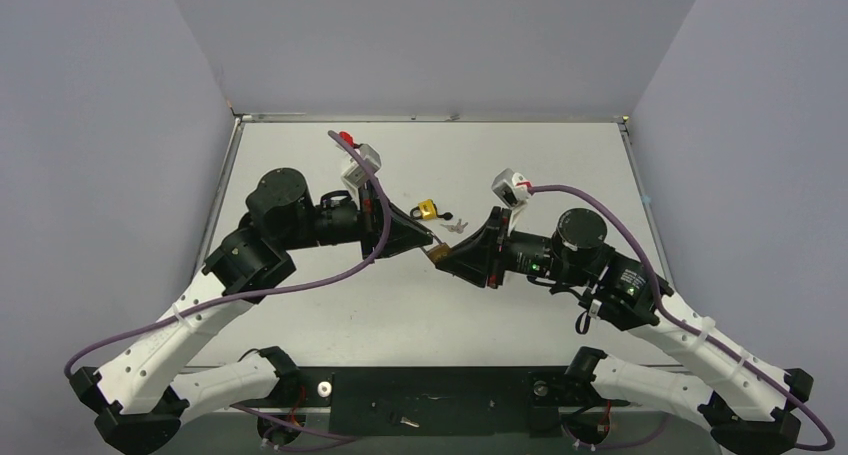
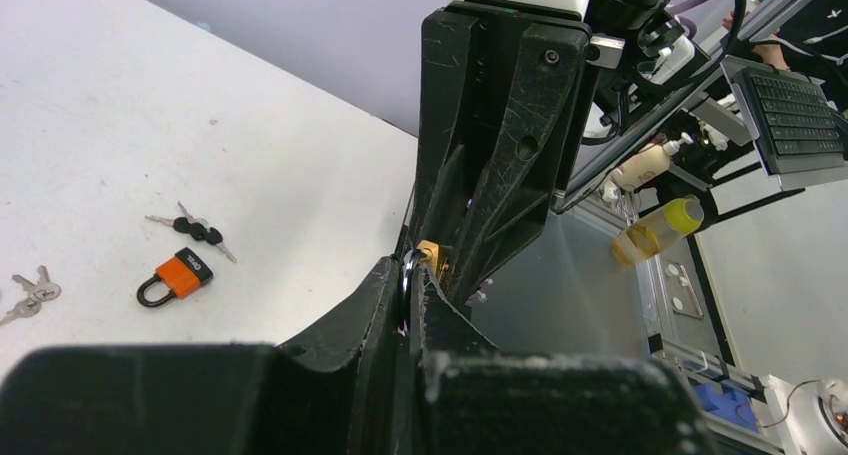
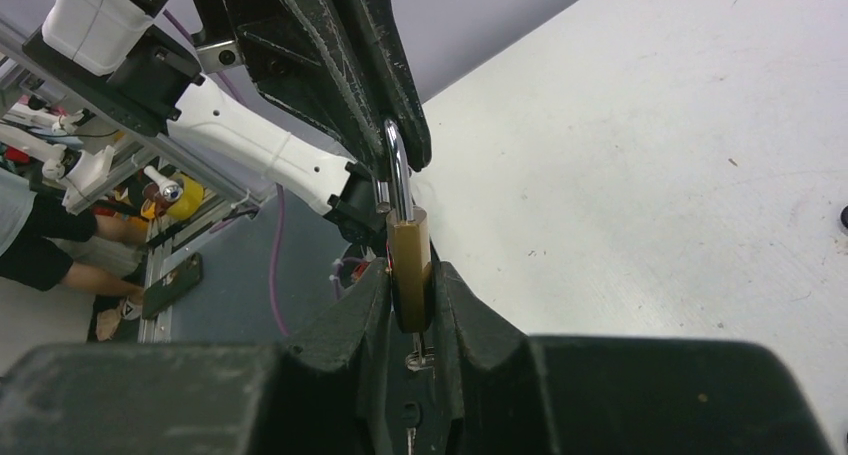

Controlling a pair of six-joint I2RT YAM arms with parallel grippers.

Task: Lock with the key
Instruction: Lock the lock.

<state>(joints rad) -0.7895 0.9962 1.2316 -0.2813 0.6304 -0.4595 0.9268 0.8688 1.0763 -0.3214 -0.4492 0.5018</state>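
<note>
My right gripper (image 3: 410, 287) is shut on the body of the brass padlock (image 3: 407, 247) and holds it above the table. The padlock's silver shackle (image 3: 398, 170) points toward the left arm. My left gripper (image 2: 412, 278) is shut on that shackle (image 2: 407, 272), with a bit of the brass body (image 2: 431, 250) showing just beyond. The key (image 3: 418, 353), small and silver, sticks out of the padlock's bottom between my right fingers, and another key lies on the black panel at the table's front. In the top view the two grippers meet at the padlock (image 1: 437, 256) mid-table.
A yellow-orange padlock with a black shackle (image 1: 427, 211) lies on the table behind the grippers and also shows in the left wrist view (image 2: 177, 276). Loose keys lie beside it (image 1: 458, 225): black-headed ones (image 2: 196, 229) and silver ones (image 2: 30, 293). Grey walls enclose the table.
</note>
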